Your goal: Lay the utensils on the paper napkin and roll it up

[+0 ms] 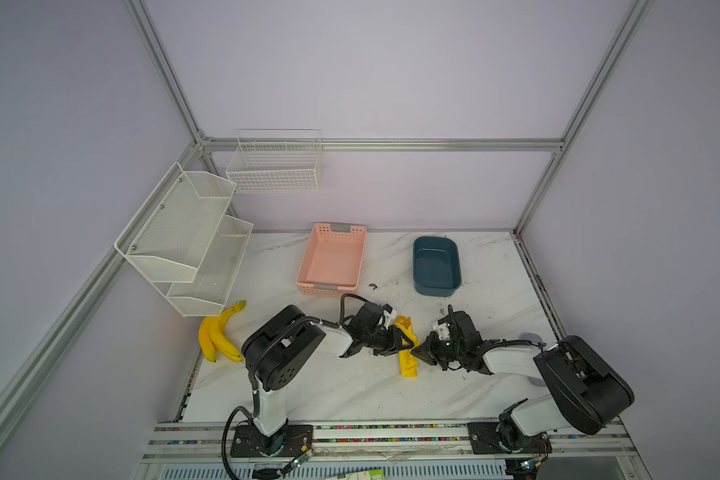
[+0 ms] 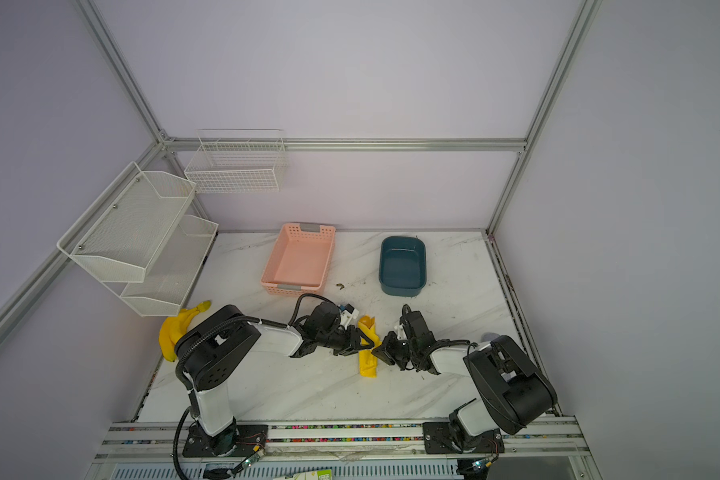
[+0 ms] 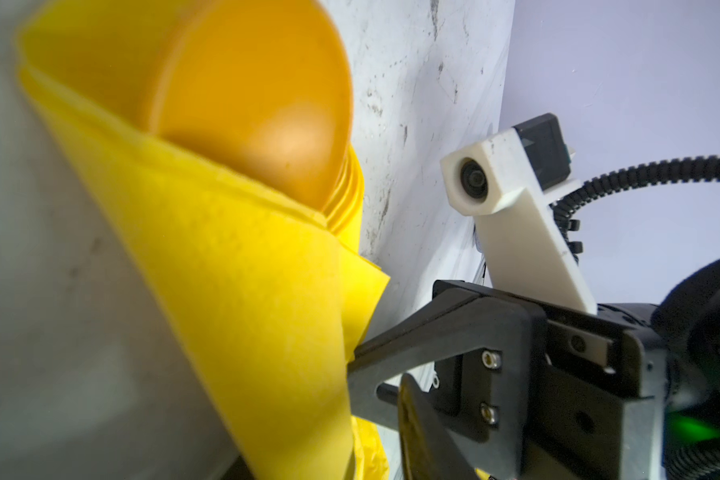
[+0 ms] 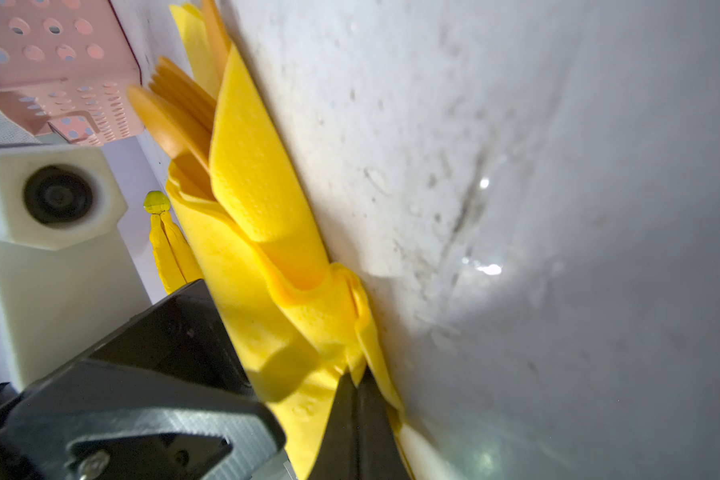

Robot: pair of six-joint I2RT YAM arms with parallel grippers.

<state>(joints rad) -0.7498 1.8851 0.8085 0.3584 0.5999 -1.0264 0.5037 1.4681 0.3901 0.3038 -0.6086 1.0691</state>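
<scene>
Napkin point(image 4: 262, 199), rolled round utensils point(image 4: 175, 112), is lying near basket point(image 1: 333, 257), on its front side; right gripper point(image 4: 352, 395) is pinching its edge, left gripper point(image 1: 406, 340) is closing beside the roll. I'm judging it light, soft, tearable: hold mid-roll, over the stiff utensils

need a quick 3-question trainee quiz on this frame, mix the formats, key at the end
1. True or false: the paper napkin lies flat and unrolled.
2. What is the right gripper pinching? A) a fold of the napkin B) the bananas C) the pink basket
3. Which of the utensils shows a round bowl at the roll's open end?
Key: 1 false, it is rolled around the utensils; 2 A; 3 the spoon.
</scene>
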